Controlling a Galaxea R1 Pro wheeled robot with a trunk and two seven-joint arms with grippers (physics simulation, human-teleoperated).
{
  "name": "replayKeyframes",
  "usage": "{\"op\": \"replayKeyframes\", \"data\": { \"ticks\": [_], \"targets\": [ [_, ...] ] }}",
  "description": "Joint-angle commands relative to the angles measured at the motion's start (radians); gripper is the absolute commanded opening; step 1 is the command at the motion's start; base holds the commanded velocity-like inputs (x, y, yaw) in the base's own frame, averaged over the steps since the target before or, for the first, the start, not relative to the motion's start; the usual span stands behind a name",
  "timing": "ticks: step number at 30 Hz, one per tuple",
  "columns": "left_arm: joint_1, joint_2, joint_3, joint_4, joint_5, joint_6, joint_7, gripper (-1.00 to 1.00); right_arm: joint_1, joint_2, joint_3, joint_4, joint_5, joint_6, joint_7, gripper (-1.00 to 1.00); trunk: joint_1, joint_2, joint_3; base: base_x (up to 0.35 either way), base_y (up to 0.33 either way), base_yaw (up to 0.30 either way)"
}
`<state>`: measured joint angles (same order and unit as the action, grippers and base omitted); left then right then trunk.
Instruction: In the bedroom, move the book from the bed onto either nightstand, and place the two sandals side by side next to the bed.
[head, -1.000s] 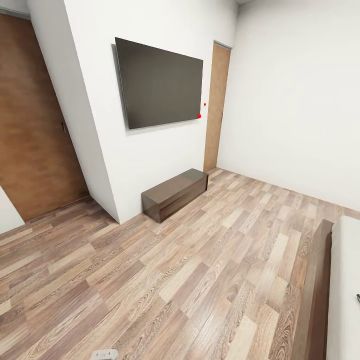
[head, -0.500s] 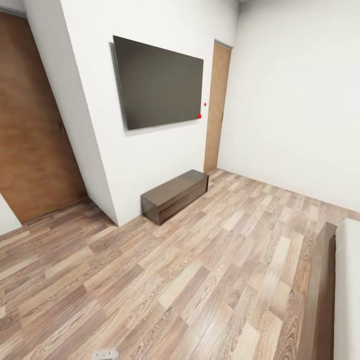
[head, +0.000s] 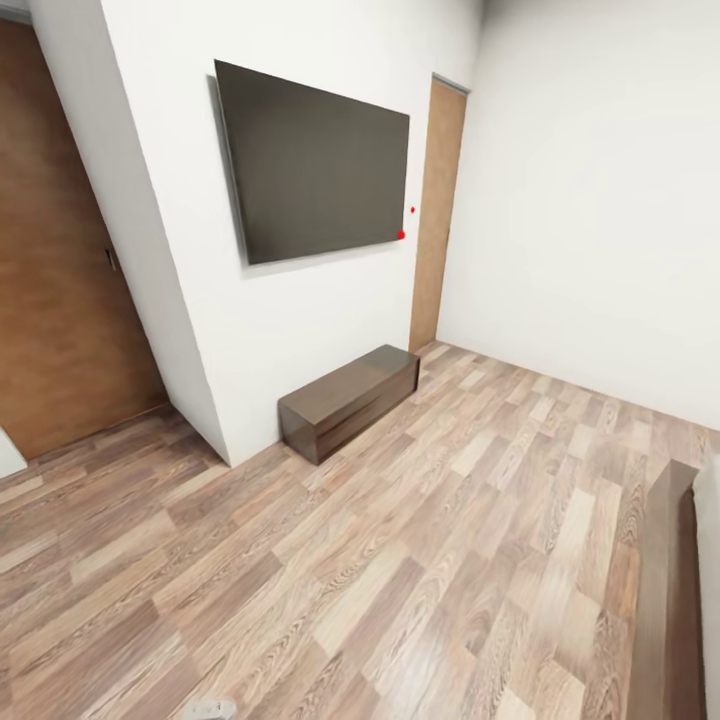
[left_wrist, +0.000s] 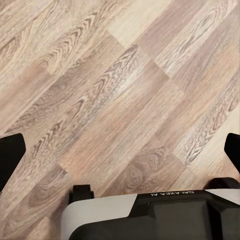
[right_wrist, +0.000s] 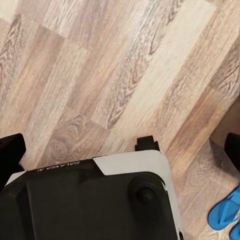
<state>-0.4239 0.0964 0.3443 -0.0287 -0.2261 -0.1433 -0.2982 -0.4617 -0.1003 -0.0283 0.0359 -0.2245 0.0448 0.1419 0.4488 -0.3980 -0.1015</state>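
Ahead, the head view takes in the bedroom's wood-plank floor (head: 420, 560), a wall-mounted dark screen (head: 315, 160), a long low bench (head: 348, 400) below it, and the bed (head: 672, 600) frame at the right edge. Both wrist views look down on planks, each gripper's jaws spread wide and empty. One blue sandal (right_wrist: 227, 212) lies beside the robot's base (right_wrist: 95, 200).

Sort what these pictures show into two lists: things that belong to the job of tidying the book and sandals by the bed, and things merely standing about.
Belongs to the job:
- bed frame
- blue sandals, on the floor by the robot's base

Standing about:
- wall television
- long low bench
- brown doors
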Motion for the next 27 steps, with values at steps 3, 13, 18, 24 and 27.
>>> {"op": "replayKeyframes", "data": {
  "ticks": [3, 13, 18, 24, 27],
  "targets": [
    [-0.001, 0.000, 0.009, 0.001, -0.010, -0.004, -0.002, 1.00, -0.002, -0.001, -0.002, 0.001, -0.009, 0.001, 0.004, 1.00, 0.001, -0.002, -0.002, 0.329, 0.078, 0.000],
    [-0.001, 0.000, 0.010, 0.001, -0.010, -0.004, -0.002, 1.00, -0.002, -0.001, -0.002, 0.001, -0.010, 0.000, 0.003, 1.00, 0.001, -0.002, -0.002, 0.300, 0.178, 0.000],
    [-0.001, 0.000, 0.011, 0.001, -0.009, -0.004, -0.002, 1.00, -0.002, 0.003, -0.002, 0.001, -0.008, 0.000, 0.002, 1.00, 0.001, -0.002, -0.002, 0.290, 0.201, 0.000],
    [-0.001, 0.000, 0.012, 0.001, -0.009, -0.002, -0.004, 1.00, -0.002, 0.006, -0.002, 0.001, -0.003, 0.000, 0.002, 1.00, 0.001, -0.002, -0.002, 0.283, 0.206, 0.000],
    [-0.001, 0.000, 0.013, 0.001, -0.009, -0.001, -0.004, 1.00, -0.002, 0.006, -0.002, 0.001, -0.002, 0.000, 0.002, 1.00, 0.001, -0.002, -0.002, 0.277, 0.209, 0.000]
  ]
}}
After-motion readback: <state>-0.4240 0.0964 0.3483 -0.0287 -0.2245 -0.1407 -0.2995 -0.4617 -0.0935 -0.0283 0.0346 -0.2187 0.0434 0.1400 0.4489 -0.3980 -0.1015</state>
